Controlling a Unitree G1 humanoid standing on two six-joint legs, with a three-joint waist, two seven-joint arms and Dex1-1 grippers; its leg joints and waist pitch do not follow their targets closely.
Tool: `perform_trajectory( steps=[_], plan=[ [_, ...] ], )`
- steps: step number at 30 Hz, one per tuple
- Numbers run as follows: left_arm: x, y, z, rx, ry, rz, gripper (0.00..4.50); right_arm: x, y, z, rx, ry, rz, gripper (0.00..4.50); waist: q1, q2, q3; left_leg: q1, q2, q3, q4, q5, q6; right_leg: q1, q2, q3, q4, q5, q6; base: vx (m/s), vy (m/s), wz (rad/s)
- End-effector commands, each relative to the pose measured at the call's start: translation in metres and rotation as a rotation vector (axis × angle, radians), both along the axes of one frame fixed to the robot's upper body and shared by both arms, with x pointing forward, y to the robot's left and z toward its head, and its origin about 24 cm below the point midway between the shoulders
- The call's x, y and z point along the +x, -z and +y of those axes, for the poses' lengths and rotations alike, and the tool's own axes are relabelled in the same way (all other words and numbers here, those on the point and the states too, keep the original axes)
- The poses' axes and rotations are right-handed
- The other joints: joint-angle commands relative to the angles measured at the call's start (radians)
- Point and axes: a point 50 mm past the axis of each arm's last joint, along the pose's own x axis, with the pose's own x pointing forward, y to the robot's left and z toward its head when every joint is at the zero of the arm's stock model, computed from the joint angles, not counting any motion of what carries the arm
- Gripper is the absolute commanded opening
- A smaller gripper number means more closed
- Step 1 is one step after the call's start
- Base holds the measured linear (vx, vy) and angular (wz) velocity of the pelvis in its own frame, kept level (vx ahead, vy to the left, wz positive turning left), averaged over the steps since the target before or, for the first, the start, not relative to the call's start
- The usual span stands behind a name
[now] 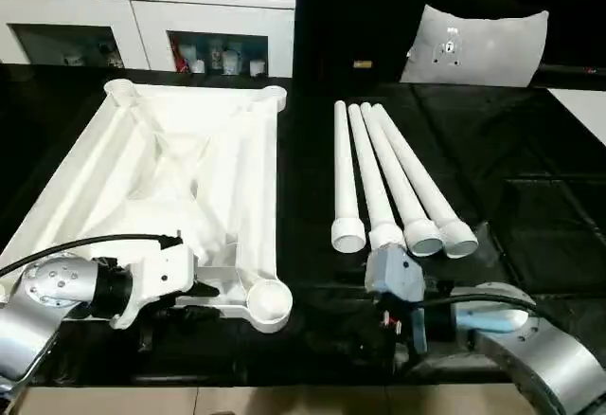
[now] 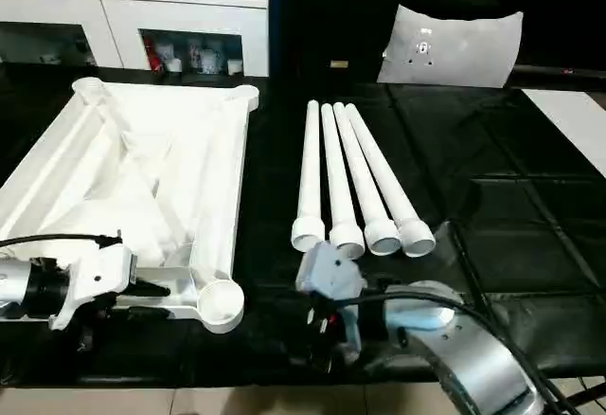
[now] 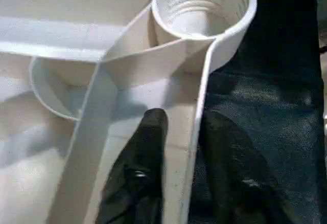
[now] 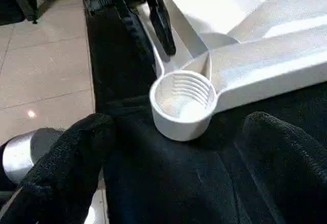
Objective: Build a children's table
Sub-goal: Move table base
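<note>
Setting: an indoor room with home-style furnishing, arranged as a robot work area. Evidence: a white shelved cabinet stands against the far wall, its open compartments stocked with small household items, with dark objects resting on its top. A grey-white cushion-like panel leans upright at the far edge of the work surface. The work surface is a low platform covered in black sheeting. Beyond the right gripper's fingers, glossy beige floor tiles adjoin the platform edge.
</note>
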Motion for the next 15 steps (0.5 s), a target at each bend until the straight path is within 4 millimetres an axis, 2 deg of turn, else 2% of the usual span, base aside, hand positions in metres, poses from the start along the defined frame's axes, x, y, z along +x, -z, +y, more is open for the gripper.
perform_trajectory(
  steps=[1,10,12,15],
  plan=[
    [0.003,-0.002,-0.001,0.012,-0.001,-0.010,0.87,-0.001,-0.002,0.000,-0.012,-0.019,-0.011,4.50,0.002,0.016,-0.031,-0.002,0.075,-0.018,-0.099,-0.166,0.008,0.030,-0.102,0.064,-0.081,-0.150,-0.203,0.000,0.000,0.00],
    [0.009,0.005,-0.008,-0.034,-0.065,-0.009,0.29,0.002,-0.001,0.000,-0.018,0.019,0.014,4.50,0.008,0.016,-0.029,-0.001,0.075,-0.017,-0.101,-0.173,0.002,0.030,-0.103,0.065,-0.084,-0.173,-0.201,0.000,0.000,0.00],
    [0.010,0.008,-0.014,-0.049,-0.076,-0.009,0.15,0.004,-0.001,0.000,-0.005,0.030,0.023,4.50,0.010,0.017,-0.032,-0.002,0.075,-0.016,-0.099,-0.157,-0.001,0.032,-0.104,0.065,-0.082,-0.154,-0.202,0.000,0.000,0.00],
    [0.015,0.011,-0.017,-0.049,-0.121,-0.032,0.02,0.010,-0.002,0.000,-0.002,0.069,0.000,4.50,0.000,0.013,-0.036,-0.008,0.073,-0.015,-0.096,-0.112,0.005,0.038,-0.104,0.064,-0.076,-0.081,-0.209,0.000,0.000,0.00]
  ],
)
